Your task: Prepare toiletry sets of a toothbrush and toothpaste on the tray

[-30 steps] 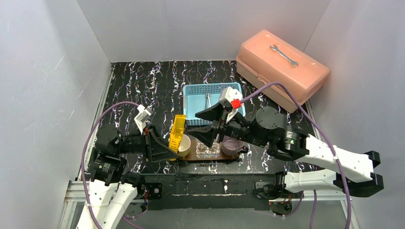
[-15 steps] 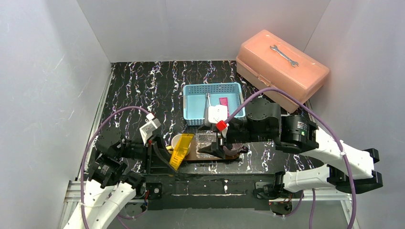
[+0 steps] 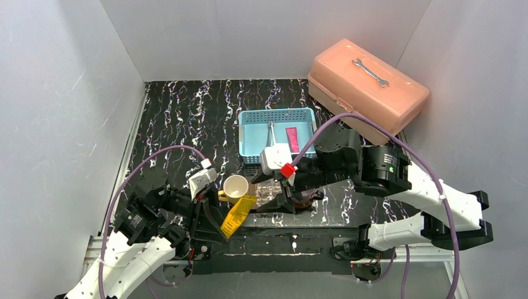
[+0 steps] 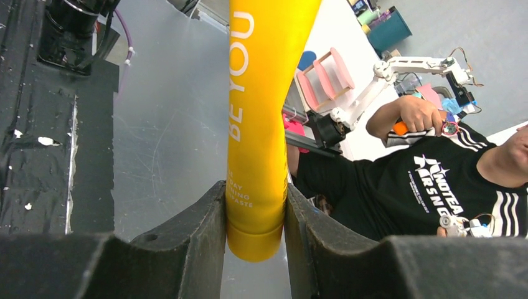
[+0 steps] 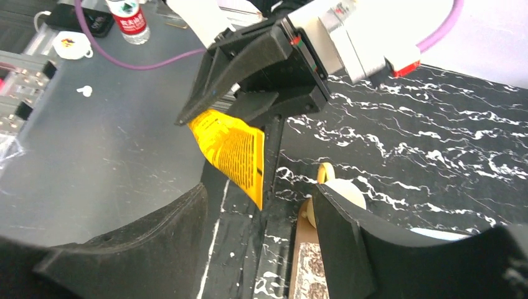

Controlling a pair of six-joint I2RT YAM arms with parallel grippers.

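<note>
Surface: black marbled table inside plain white walls; a salmon toolbox with a wrench on its lid sits at the far right.
Left side: left claw is narrow, pinching the yellow toothpaste at its cap end.
Tube position: tilted, flat crimped end toward the right claw, at the near left end of the tray, just beside the cream cup. I cannot tell whether it touches anything below.
Right side: right claw is wide, with nothing between its fingers, and hangs high over the tray by the clear container.
Stock: blue basket behind the tray holds a toothbrush and the pink toothpaste.
Step in hand, as I judge it: handing the yellow tube from the left claw to the right claw.
Method: I hold the crimped end out to the right claw, and loosen the pinch only once the right claw has closed on it.
Clearance: I bring the right claw in with care, as the two claws are near each other.
Risk: a sideways nudge knocks the tube askew, and an early release drops the tube off the near edge.
</note>
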